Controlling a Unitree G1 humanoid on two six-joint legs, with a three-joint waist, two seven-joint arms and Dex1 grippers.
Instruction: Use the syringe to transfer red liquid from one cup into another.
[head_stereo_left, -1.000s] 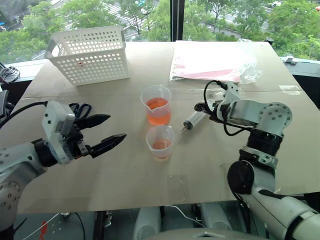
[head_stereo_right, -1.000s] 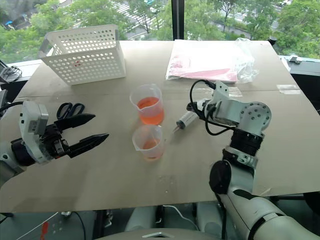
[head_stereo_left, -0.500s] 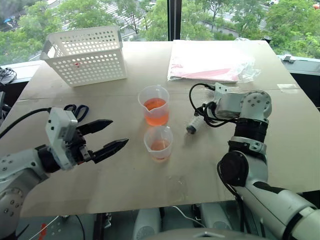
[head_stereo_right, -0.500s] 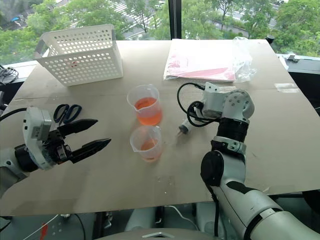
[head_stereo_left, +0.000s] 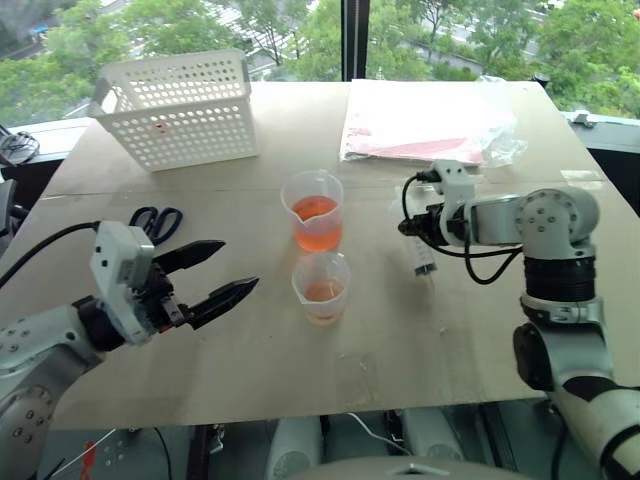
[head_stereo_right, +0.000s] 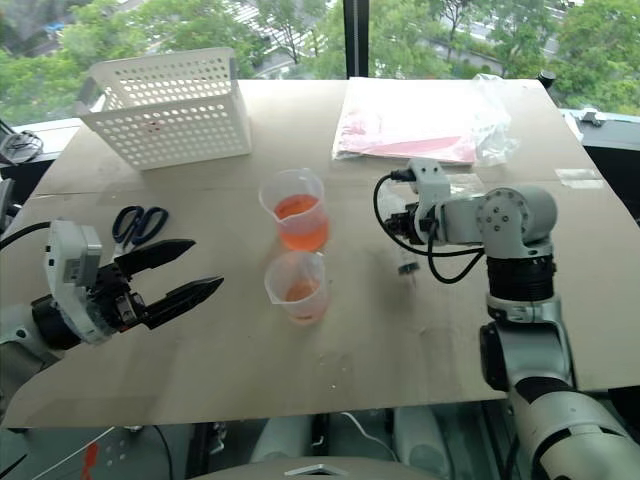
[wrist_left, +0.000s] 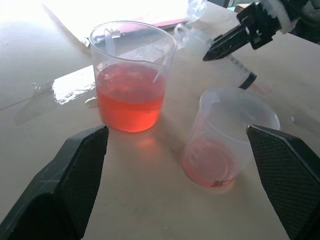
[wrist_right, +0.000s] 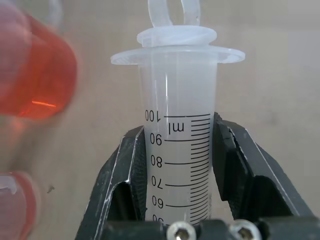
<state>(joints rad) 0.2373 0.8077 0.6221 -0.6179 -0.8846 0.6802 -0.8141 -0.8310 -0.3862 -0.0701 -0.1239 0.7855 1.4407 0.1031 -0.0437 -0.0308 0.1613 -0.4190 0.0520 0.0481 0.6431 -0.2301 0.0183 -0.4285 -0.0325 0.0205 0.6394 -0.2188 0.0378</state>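
Wrist views: right pincer (wrist_right: 180, 165) clamped around the syringe (wrist_right: 179, 150) barrel; left pincer (head_stereo_left: 218, 272) wide apart, empty.

— Location type?
— A test bench in an upper-floor room: a board-covered table (head_stereo_left: 250, 350) set against a large window (head_stereo_left: 300, 30) overlooking treetops, with a white perforated basket (head_stereo_left: 180, 108), scissors (head_stereo_left: 155, 220) and bagged sheets (head_stereo_left: 430, 122) on it.
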